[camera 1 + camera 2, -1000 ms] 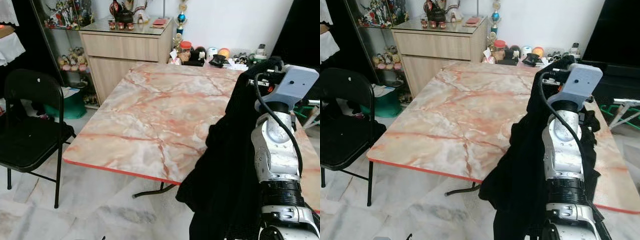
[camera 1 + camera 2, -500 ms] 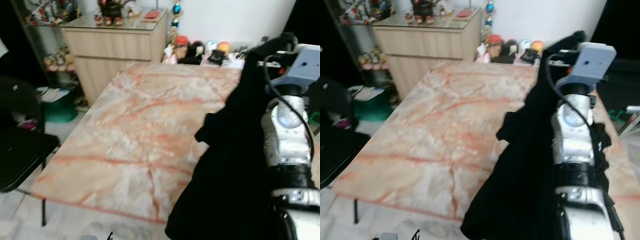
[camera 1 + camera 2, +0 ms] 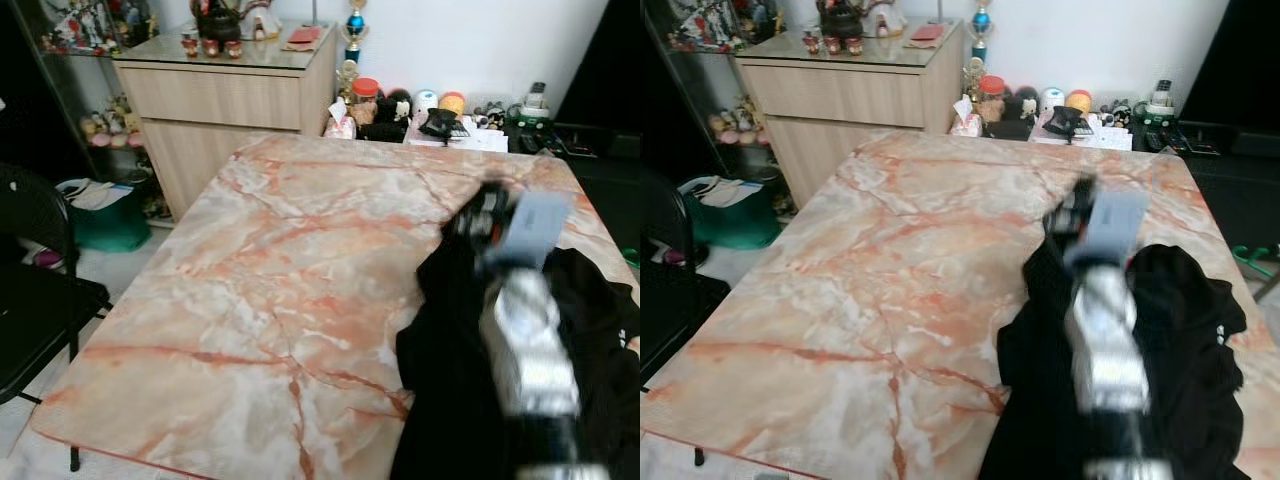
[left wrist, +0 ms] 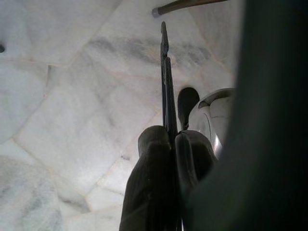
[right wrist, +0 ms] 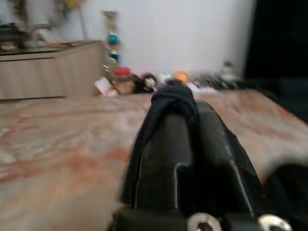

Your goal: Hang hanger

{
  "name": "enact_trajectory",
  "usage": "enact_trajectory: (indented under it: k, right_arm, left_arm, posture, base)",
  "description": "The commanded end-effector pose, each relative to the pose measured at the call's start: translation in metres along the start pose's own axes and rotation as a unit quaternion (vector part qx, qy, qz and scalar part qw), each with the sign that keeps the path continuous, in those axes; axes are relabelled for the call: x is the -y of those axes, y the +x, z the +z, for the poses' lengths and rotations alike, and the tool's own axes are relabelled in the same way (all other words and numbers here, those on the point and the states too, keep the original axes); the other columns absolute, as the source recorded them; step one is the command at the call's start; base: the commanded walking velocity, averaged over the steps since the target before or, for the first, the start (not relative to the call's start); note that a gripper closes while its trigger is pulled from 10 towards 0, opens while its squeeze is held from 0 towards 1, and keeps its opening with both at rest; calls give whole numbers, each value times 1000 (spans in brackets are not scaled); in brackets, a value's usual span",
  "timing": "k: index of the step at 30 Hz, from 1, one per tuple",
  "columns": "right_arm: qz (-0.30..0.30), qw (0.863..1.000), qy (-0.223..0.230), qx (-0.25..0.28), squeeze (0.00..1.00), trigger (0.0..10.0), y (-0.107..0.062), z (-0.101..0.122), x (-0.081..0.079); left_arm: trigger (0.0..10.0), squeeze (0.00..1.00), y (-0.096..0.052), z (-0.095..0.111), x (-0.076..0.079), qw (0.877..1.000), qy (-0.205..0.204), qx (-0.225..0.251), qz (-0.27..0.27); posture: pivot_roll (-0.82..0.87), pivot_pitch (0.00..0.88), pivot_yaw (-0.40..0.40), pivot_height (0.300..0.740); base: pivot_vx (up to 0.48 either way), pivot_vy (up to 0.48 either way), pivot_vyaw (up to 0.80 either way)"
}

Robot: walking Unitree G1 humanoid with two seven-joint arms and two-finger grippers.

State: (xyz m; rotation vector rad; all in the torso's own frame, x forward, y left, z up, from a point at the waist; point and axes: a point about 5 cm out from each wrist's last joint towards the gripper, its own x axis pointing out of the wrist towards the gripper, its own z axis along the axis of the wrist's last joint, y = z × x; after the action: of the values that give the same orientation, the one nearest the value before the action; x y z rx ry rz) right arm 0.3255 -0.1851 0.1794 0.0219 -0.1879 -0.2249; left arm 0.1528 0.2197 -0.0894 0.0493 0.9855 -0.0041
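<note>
- Right gripper (image 3: 478,212) in the left eye view rides a blurred silver arm reaching up from 5 o'clock over the marble table (image 3: 300,260); a black garment (image 3: 450,400) is heaped beneath it by the table's right edge. Broad bare marble spreads toward 9 o'clock, and a black chair (image 3: 30,290) stands off the left edge.
- Right eye view: clutter (image 3: 1040,105) lines the far edge at 12 o'clock.
- Left wrist view: left gripper (image 4: 168,144) has its fingers pressed together on a thin dark rod, perhaps the hanger (image 4: 164,77), above pale floor tiles (image 4: 67,96).
- Right wrist view: right gripper's fingers (image 5: 163,144) lie together, black cloth draped over their tips, pointing level across the tabletop.
</note>
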Motion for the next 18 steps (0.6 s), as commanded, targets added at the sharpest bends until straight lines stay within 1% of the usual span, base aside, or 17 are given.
enact_trajectory:
  k: [1,3,4,5,6,7,8,9,10,12,13,16,18]
  right_arm:
    - [-26,999,9,34,0,10000,-7,19,6]
    - [-36,999,7,30,0,10000,-16,18,9]
    - [-36,999,7,30,0,10000,-16,18,9]
    - [-33,999,2,30,345,10000,-21,17,8]
    - [-27,999,-6,31,1000,10000,-27,17,7]
    - [-23,999,-12,31,1000,10000,-32,17,6]
    - [-2,1000,-26,15,1000,10000,-46,8,3]
    - [6,999,-32,-5,1000,10000,-52,2,1]
    - [2,999,-26,-33,1000,10000,-60,-7,3]
    - [-11,997,-15,-76,1000,10000,-71,-17,5]
    - [-15,996,-12,-88,1000,10000,-73,-19,6]
    - [-7,993,-31,-115,1000,10000,-77,-25,7]
    - [-11,993,-24,-118,1000,10000,-80,-25,8]
  left_arm:
    - [10000,0,-1,-5,-2,1000,9,-11,-2]
    - [10000,0,-1,-5,-2,1000,9,-11,0]
    - [10000,0,-1,-5,-2,1000,9,-11,0]
    - [10000,0,-1,-6,-2,1000,14,-13,0]
    - [10000,0,-1,-6,-2,1000,15,-13,-1]
    - [10000,0,-1,-6,-2,1000,16,-13,-3]
    - [10000,0,-1,-5,-1,1000,14,-12,-5]
    - [10000,0,-1,-5,0,1000,14,-12,-5]
    - [10000,0,-1,-6,0,1000,13,-13,-6]
    - [10000,0,-1,-7,1,1000,14,-16,-9]
    - [10000,0,-1,-8,1,1000,14,-18,-11]
    - [10000,0,-2,-9,1,1000,13,-18,-10]
    - [10000,0,-2,-10,1,1000,15,-19,-10]
  posture:
    - [45,48,3,740]
    - [42,44,0,740]
    - [42,44,0,740]
    - [44,43,-1,740]
    - [46,47,-1,740]
    - [46,47,-1,740]
    - [39,53,-2,740]
    - [40,55,-2,740]
    - [42,64,-2,740]
    - [42,67,-1,740]
    - [41,69,0,740]
    - [34,74,0,740]
    - [35,74,0,740]
  base:
    - [0,0,0]
    - [0,0,0]
    - [0,0,0]
    - [0,0,0]
    - [0,0,0]
    - [0,0,0]
    - [0,0,0]
    - [0,0,0]
    - [0,0,0]
    - [0,0,0]
    - [0,0,0]
    - [0,0,0]
    - [0,0,0]
